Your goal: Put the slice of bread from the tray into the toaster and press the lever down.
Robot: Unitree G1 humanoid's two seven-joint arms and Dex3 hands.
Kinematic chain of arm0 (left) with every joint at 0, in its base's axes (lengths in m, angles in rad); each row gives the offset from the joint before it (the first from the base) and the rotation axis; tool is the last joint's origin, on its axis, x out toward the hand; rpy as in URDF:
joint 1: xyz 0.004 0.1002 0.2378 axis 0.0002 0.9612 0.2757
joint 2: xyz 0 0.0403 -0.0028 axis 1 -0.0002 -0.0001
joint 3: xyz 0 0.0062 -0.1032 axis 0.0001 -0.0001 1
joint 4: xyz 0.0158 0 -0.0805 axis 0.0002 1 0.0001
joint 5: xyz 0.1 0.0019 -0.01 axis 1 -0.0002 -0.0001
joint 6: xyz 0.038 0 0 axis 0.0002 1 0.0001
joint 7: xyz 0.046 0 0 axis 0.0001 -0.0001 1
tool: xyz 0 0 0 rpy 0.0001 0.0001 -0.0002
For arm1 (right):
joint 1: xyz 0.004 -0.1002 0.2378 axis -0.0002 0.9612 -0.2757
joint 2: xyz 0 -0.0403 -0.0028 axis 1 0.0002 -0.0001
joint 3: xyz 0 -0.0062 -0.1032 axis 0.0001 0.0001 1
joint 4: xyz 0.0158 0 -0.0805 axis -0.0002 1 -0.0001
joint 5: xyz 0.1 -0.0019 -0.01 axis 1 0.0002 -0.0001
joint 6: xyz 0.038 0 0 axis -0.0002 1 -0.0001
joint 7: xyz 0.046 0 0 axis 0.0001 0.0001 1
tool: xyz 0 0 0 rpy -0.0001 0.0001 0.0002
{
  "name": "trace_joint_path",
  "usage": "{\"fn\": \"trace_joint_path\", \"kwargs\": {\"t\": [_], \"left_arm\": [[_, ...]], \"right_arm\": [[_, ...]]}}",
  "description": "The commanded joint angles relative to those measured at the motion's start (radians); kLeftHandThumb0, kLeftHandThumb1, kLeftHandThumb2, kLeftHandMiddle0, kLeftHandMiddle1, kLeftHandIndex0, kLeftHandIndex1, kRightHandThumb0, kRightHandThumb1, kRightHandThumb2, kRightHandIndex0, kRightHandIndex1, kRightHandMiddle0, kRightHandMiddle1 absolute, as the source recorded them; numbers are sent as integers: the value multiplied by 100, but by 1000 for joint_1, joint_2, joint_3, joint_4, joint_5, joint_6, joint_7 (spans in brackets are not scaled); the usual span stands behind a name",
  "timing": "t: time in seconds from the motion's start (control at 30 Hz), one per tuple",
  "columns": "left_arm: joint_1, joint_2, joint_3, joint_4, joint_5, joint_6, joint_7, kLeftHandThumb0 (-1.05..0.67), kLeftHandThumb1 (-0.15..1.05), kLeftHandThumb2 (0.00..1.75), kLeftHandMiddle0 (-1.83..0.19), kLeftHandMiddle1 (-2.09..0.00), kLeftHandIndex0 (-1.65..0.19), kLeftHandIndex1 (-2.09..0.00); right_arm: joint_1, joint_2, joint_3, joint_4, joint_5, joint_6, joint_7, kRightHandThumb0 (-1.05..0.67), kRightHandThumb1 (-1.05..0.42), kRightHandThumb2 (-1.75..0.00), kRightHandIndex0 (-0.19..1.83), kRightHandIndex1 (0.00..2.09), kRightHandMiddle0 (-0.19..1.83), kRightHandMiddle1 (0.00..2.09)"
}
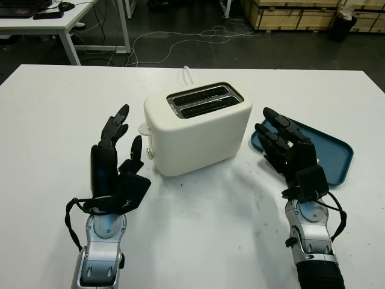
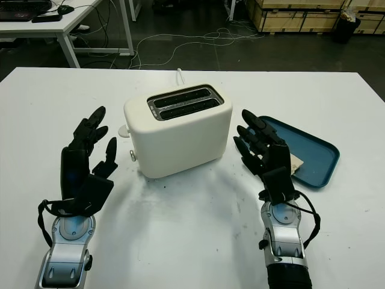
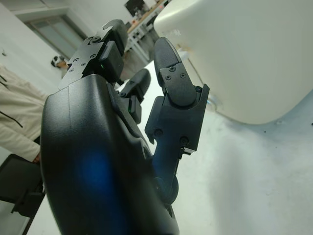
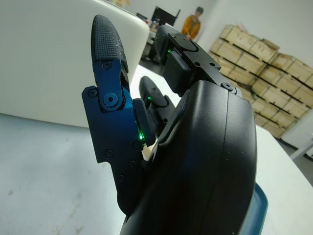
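Observation:
A white two-slot toaster (image 1: 197,127) stands in the middle of the white table, both slots (image 1: 203,100) dark with nothing sticking out. Its lever knob (image 1: 145,129) is on the end facing my left hand. A blue tray (image 1: 334,158) lies just right of the toaster. A pale slice of bread (image 2: 296,162) lies on it, mostly hidden behind my right hand. My left hand (image 1: 126,129) is open, raised left of the toaster near the lever. My right hand (image 1: 267,123) is open, held over the tray's near left corner beside the toaster's right end.
The toaster's white cord (image 1: 187,75) runs off the table's far edge. Beyond the table are a desk (image 1: 54,24), floor cables and wooden crates (image 1: 301,12). A person in an orange top (image 4: 194,22) stands far behind. A beige sleeve (image 3: 14,122) is off to the side.

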State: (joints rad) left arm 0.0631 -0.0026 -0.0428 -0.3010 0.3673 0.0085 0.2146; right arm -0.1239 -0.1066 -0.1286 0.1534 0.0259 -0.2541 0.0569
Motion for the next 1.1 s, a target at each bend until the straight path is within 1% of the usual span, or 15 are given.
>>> {"fn": "trace_joint_path", "kwargs": {"t": [0.0,0.23,0.4,0.47,0.57,0.63,0.77,0.87,1.07], "left_arm": [[-7,0,2,-8,-4,-14,6,-34,92,58,-21,-66,-35,-11],[-11,-4,-3,-11,-2,-7,4,-35,92,58,-21,-69,-37,-10],[-12,-2,2,-4,-7,-18,6,-34,92,58,-20,-71,-36,-9],[-13,-1,2,1,-7,-23,8,-34,92,58,-20,-72,-37,-9],[-15,-3,1,7,-9,-29,8,-33,92,57,-19,-73,-37,-9],[-18,-3,0,6,-9,-27,5,-35,92,58,-18,-74,-37,-9],[-21,-6,-1,2,-7,-23,6,-35,92,58,-17,-76,-37,-8],[-25,-2,3,12,-14,-41,6,-33,92,58,-17,-77,-37,-8],[-26,-2,6,4,-26,-29,-2,-34,92,58,-14,-79,-36,-7]], "right_arm": [[-4,2,-6,-7,15,-22,-3,-66,-92,-18,68,0,62,0],[-1,0,-10,-23,39,-5,1,-66,-92,-17,67,0,61,0],[11,-13,-5,-33,13,-31,1,-67,-92,-16,68,0,60,0],[28,-25,-7,-60,18,-33,18,-66,-92,-15,66,0,58,0],[72,-44,-24,-141,55,4,51,-61,-92,-9,59,0,54,0],[104,-72,-35,-173,2,-18,36,-60,-92,-5,59,1,54,0],[161,-158,-55,-193,-180,-124,-23,-61,-91,-2,58,0,54,0],[203,-220,-71,-205,-322,-184,-82,-60,-88,0,60,1,56,1],[261,-320,-82,-182,-491,-253,-166,-56,-86,0,55,0,51,0]]}}
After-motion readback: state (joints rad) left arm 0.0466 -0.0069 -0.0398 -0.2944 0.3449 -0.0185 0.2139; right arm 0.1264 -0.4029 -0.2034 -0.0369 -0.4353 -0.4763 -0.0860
